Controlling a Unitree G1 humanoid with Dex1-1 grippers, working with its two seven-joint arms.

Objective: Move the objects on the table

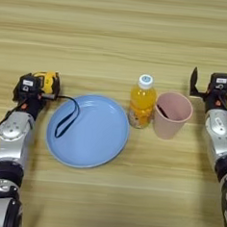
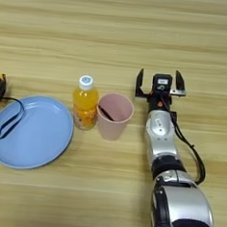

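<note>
gripping yellow-and-black tape measure (image 1: 47, 81) in left tool (image 1: 40, 86), loop on round blue plate (image 1: 91, 147); right tool (image 2: 158, 83) open near pink plastic cup (image 2: 114, 118).

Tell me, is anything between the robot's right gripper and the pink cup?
Nothing visible is. The right gripper sits open, just past the pink cup on its right, with only bare table between them. The juice bottle stands on the cup's other side.

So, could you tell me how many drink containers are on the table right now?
2. The orange juice bottle stands upright just right of the blue plate, and the pink cup stands immediately right of the bottle. Nothing suggests another is hidden.
</note>
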